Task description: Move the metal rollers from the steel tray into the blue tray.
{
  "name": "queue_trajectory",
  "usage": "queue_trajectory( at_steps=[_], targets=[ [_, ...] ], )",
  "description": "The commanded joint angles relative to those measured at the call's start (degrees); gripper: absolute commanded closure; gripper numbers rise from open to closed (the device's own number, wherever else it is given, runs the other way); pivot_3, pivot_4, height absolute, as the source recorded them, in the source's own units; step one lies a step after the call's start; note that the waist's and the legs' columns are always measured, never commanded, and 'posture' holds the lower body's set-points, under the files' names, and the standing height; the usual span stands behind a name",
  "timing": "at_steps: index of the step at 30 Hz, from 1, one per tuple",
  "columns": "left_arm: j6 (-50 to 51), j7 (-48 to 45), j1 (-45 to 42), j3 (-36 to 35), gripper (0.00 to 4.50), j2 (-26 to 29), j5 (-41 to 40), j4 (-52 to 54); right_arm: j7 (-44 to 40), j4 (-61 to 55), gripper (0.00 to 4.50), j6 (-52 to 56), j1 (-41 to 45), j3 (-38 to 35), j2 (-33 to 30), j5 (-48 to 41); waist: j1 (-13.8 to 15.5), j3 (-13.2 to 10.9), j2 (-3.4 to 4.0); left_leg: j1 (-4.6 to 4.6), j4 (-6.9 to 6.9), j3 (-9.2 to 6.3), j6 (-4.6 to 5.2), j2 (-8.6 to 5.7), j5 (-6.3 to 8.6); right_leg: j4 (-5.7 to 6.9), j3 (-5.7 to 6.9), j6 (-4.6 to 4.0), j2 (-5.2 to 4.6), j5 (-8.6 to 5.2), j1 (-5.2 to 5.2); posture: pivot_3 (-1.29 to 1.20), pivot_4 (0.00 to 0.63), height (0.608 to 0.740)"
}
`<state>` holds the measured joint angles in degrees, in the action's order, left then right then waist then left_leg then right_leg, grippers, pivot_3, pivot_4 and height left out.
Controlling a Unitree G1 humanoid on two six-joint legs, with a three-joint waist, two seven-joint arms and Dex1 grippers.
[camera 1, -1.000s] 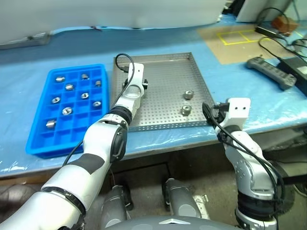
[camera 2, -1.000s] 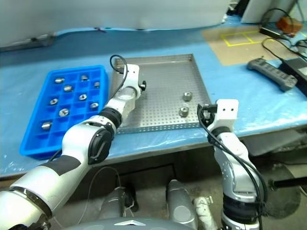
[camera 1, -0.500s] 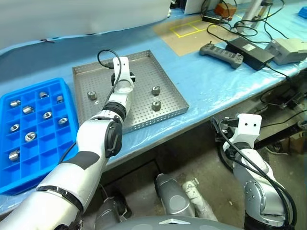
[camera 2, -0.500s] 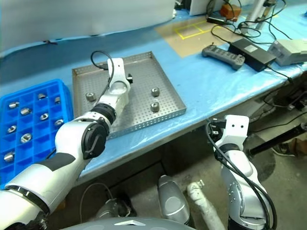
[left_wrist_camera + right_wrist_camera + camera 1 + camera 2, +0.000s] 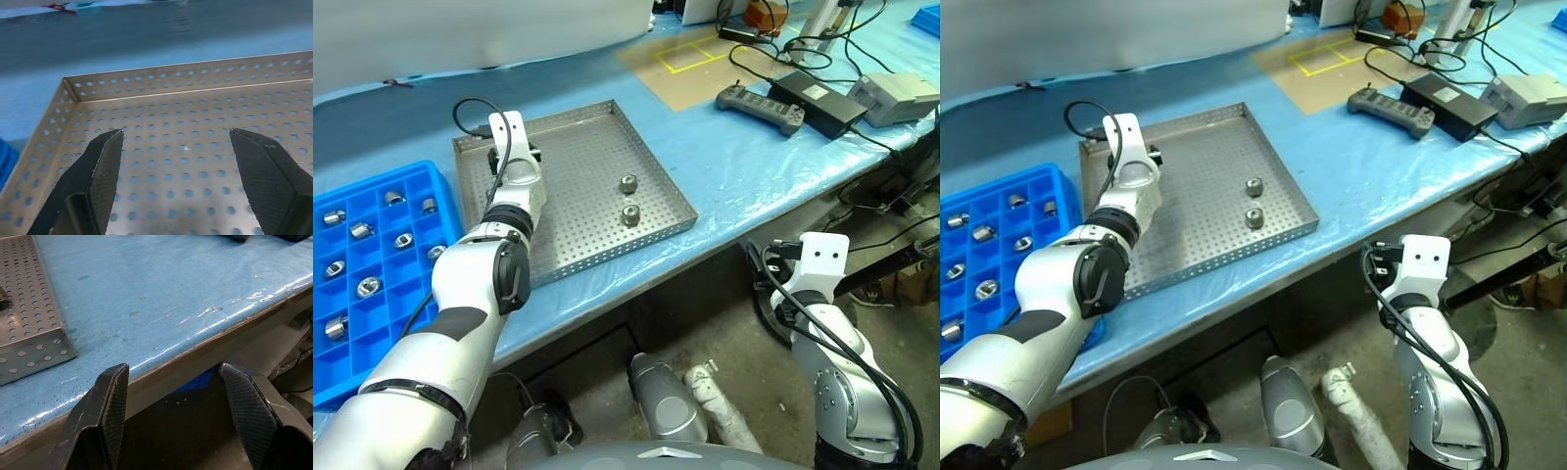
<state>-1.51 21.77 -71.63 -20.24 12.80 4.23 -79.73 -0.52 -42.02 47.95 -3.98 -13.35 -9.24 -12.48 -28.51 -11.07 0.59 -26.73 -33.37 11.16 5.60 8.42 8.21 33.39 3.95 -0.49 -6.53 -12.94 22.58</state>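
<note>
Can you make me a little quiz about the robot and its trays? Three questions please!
1. Count: how many metal rollers can you see lying in the steel tray?
2. True or false: the left gripper is open, with nothing between its fingers.
3. Pick one: where is the right gripper?
A) over the middle of the steel tray
B) at the front edge of the table, off to the side of the steel tray
C) resting on a roller

Key: 1) two; 2) true; 3) B
</note>
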Motion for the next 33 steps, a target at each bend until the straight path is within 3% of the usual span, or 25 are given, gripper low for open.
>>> queue_trajectory(
  at_steps=[1, 12, 33],
  targets=[
    [-0.7, 0.3, 0.0, 0.6, 0.85, 0.6, 1.5, 1.0, -0.5, 0.0, 1.35, -1.1, 1.0, -0.9, -0.6, -0.2, -0.1, 0.0, 0.00, -0.02, -0.03, 0.00, 0.02, -0.03, 0.01, 0.00, 0.01, 0.01, -0.04, 0.01, -0.01, -0.96, 0.150, 0.740],
    [-1.2, 4.8, 2.8, -0.9, 0.85, 2.3, 0.9, 1.1, -1.4, 1.2, 1.35, -1.5, 0.9, -0.7, -1.0, 0.0, -0.8, 0.0, 0.00, -0.05, -0.68, -0.05, 0.22, -0.13, 0.36, 0.01, 0.04, 0.14, -0.21, 0.07, -0.29, -0.96, 0.150, 0.740],
    [-0.7, 4.6, 7.0, 0.1, 0.85, 2.1, 1.7, 1.2, -3.1, 4.6, 1.35, -2.3, 4.0, -1.0, -3.2, 0.1, -0.9, 0.0, 0.00, -0.28, -0.89, -0.15, 0.61, -0.57, 0.55, -0.03, 0.14, 0.32, -0.72, 0.17, -0.33, -0.93, 0.150, 0.740]
  ],
)
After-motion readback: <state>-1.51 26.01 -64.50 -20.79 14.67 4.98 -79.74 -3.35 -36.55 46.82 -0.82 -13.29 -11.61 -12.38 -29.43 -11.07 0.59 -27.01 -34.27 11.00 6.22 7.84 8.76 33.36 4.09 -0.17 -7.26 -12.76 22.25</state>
